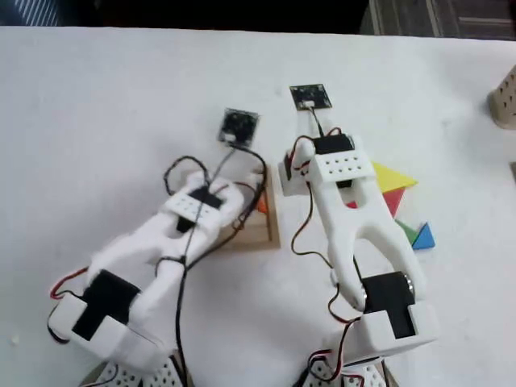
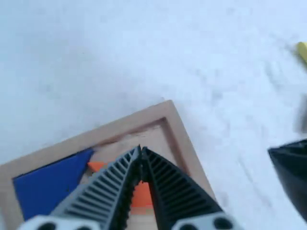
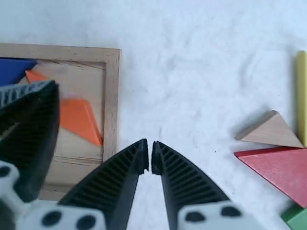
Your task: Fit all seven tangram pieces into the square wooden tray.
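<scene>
**Left claw (image 2: 141,154) shut above the tray (image 2: 169,110)**

We see the left claw's ribbed black jaws pressed together, gripping nothing, over a corner of the square wooden tray. They cover part of a flat orange piece (image 2: 141,195) inside. We cannot tell whether the tips touch it. A blue piece (image 2: 48,184) lies beside it, cut off by the frame edge.

The right claw (image 3: 149,155) is closed to a hairline and empty, over the white table (image 3: 192,72) just outside the tray's rim. Its wrist view shows loose pieces well apart from the tray:
- a plain wood triangle (image 3: 268,132)
- a red triangle (image 3: 283,167), cropped
- a yellow piece (image 3: 301,96), a sliver at the edge
- a green piece (image 3: 297,218), only a corner

From above, the arms hide most of the tray. A small blue triangle (image 1: 425,237) sits beside the green piece.
</scene>
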Motion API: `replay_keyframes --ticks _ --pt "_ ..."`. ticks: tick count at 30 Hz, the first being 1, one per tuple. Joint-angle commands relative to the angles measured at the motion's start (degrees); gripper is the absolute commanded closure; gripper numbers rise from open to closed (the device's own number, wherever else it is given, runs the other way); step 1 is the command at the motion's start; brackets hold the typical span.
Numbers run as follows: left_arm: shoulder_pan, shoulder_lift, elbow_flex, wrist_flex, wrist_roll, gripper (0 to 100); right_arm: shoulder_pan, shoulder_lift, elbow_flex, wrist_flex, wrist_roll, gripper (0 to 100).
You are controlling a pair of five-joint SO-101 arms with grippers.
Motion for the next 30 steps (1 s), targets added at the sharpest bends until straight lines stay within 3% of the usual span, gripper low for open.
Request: replay_keyframes --ticks 1,6,17,30 --pt "-3.3 2.6 -6.0 -1.8 0.8 98 0.3 -3.1 -0.5 -0.9 0.4 97.8" --pt "-4.3 12.2 -14.4 3.0 0.4 98 0.4 -3.1 -0.5 -0.9 0.4 97.8" --pt "-4.3 10.3 -15.8 20.7 0.3 98 0.5 -3.1 -0.5 -0.9 0.4 97.8" --pt "-3.0 5.8 -13.5 33.8 0.3 98 0.5 -3.1 -0.6 -1.5 0.4 97.8"
